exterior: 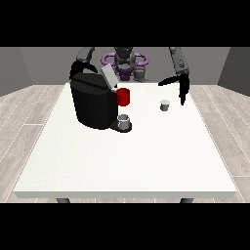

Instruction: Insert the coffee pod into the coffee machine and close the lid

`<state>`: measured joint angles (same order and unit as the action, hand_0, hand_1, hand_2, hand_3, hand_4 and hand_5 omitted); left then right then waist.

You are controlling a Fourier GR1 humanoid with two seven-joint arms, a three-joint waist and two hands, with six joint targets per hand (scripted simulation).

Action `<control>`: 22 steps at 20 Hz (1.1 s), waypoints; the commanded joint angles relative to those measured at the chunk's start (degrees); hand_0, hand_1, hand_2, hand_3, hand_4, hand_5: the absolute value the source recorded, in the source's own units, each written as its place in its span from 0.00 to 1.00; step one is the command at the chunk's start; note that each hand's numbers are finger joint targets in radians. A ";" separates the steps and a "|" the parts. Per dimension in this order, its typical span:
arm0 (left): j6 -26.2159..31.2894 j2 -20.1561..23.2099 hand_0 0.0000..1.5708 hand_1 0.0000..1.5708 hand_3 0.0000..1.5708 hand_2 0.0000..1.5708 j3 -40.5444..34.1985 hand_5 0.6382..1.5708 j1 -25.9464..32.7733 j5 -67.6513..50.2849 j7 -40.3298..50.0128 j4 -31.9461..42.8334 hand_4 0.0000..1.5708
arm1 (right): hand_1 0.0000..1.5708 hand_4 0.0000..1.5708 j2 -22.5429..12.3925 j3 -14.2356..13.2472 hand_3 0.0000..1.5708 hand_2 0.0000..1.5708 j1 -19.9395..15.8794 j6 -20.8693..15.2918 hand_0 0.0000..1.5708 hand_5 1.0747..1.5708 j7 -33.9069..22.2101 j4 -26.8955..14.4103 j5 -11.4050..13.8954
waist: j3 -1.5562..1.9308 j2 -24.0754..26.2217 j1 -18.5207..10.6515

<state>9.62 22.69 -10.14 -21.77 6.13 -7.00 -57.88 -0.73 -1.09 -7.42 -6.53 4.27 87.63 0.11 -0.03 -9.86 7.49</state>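
**Pod on the table, lid raised, one hand hanging beside it**

We see the large white rectangular table (122, 161) filling most of the view, standing on a pale wood-plank floor (29, 107); behind its far edge sits the dark grey humanoid robot (124, 61) with purple rings at its shoulders, both arms reaching forward over the tabletop.

On the table's left half, as we look at it, stands the bulky black coffee machine (93, 105); its grey lid (108, 76) is tilted up and open at the top; a red cylindrical part (123, 96) shows at the machine's front right side; just below that, a small grey cup (124, 120) rests on the machine's dark base.

The arm at the view's right bends at the elbow and comes down over the table; the black hand at the view's right (182, 93) hangs with its fingers pointing straight down, released and holding nothing. The small pale grey coffee pod (165, 105) stands upright on the table just to the left of that hand, apart from it and well clear of the machine.

Of the hand at the view's left we can tell little; it shows only in part, above and behind the machine's top.
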 commanded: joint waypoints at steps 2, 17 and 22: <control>-0.32 -0.04 0.00 0.00 0.00 0.00 1.89 1.00 -3.49 3.76 0.44 6.17 0.00 | 0.00 0.24 0.68 2.22 0.00 0.00 -1.94 -2.94 0.00 1.00 -1.98 -1.90 1.99 | 0.01 -0.61 -0.40; -4.46 3.58 0.45 0.45 0.31 0.49 4.58 1.00 -6.97 14.74 -6.71 18.45 0.00 | 0.00 0.27 -0.01 0.25 0.00 0.00 -5.08 -3.03 0.00 1.00 -2.97 -3.69 1.39 | -0.01 -2.04 0.94; -8.39 0.30 0.34 0.34 0.28 0.44 8.12 1.00 -6.98 19.87 -5.54 20.38 0.00 | 0.00 0.30 0.08 0.93 0.00 0.00 -5.04 -2.84 0.00 1.00 -4.95 -4.38 1.74 | 0.00 0.13 0.69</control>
<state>3.04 23.70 -3.94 -29.10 22.65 -11.31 -39.83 -1.19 -0.83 -11.78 -8.99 0.93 82.22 1.68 -0.01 -10.38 8.11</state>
